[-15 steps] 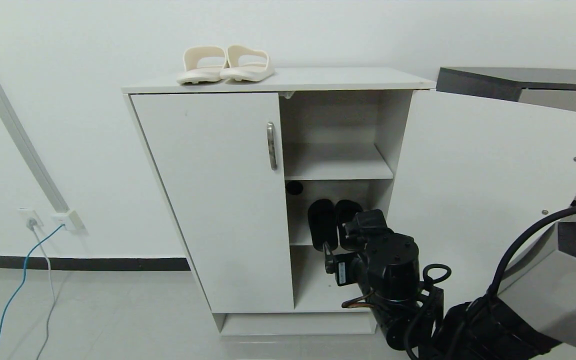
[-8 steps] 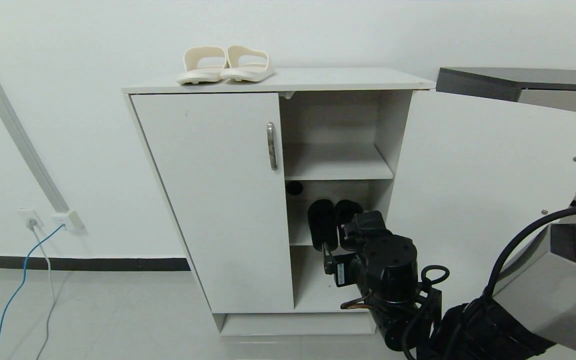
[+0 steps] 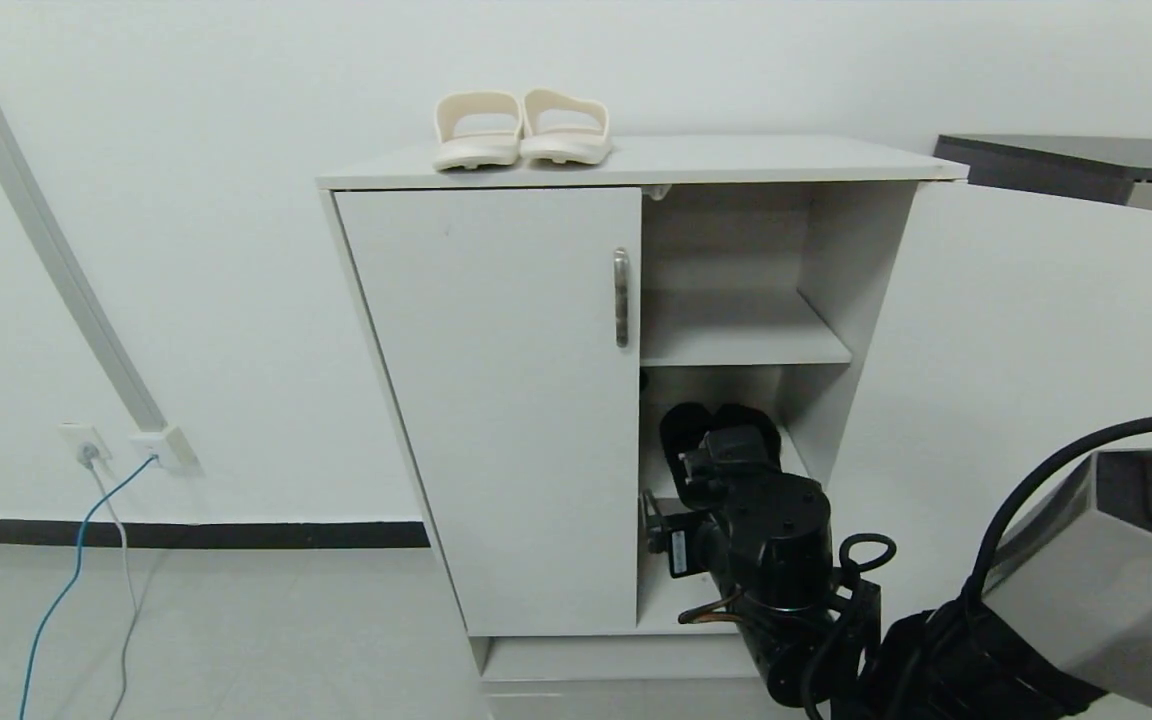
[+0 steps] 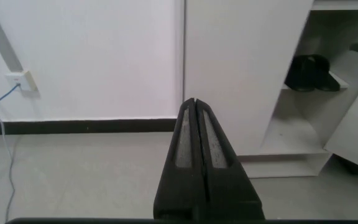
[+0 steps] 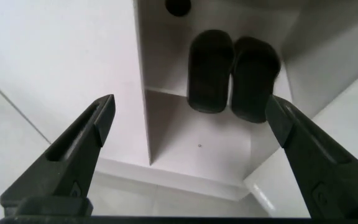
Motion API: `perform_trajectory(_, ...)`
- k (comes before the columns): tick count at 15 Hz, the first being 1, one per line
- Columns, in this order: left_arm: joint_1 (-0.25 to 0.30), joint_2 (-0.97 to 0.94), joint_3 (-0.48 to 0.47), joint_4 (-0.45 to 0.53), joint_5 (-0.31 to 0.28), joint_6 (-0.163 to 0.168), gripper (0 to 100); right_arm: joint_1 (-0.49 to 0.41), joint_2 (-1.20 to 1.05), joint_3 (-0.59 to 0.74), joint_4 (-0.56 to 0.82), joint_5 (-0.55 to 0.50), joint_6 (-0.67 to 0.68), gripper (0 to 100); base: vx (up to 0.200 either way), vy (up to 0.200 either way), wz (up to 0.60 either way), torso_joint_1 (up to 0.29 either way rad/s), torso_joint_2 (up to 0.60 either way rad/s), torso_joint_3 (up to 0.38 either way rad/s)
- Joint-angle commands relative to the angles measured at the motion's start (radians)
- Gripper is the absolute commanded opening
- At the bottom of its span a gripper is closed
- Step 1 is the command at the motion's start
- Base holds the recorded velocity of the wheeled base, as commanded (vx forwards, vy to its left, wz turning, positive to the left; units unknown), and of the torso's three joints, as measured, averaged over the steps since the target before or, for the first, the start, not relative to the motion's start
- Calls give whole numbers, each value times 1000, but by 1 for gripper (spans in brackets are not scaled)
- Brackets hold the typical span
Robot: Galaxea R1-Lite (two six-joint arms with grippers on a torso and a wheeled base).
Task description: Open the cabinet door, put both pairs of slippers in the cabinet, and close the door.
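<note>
The white cabinet [image 3: 736, 160] is standing against the far wall with its left door [image 3: 496, 400] shut and its right door [image 3: 1036, 330] swung wide open to the right. Inside the open right half, a pair of black slippers [image 3: 681, 435] is lying side by side on the middle shelf, below the upper shelf [image 3: 736, 335], with the ends facing out just over the shelf's near edge. A second pair, cream slippers [image 3: 521, 130] with broad straps, is sitting side by side on the cabinet's top, towards its left and near the front edge. A slim metal handle [image 3: 621, 297] is hanging upright on the shut door's right edge.

The right gripper [image 5: 190, 106] is hovering just in front of the open half, its fingers spread wide and holding nothing, facing the black pair. The left gripper [image 4: 194, 124] is hanging nearer, to the left of the cabinet, its fingers pressed together on nothing.

A small sticker [image 3: 681, 550] on the right arm is showing print too small to read.
</note>
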Motion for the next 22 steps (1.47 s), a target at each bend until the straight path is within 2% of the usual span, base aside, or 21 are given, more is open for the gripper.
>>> perform_trajectory(1,-1,1,0,0,1,1,0,1,4,0,0,0,0,100,0,200,0,7,2,7)
perform_trajectory(8,-1,1,0,0,6,1,0,-4,2,14,-42,3,-2,100,0,200,0,2,2,2)
perform_trajectory(15,-1,1,0,0,7,0,0,-2,1,77,-153,23,-86,100,0,0,0,0,0,0)
perform_trajectory(22,-1,1,0,0,4,1,0,7,1,77,-154,23,-92,100,0,0,0,0,0,0)
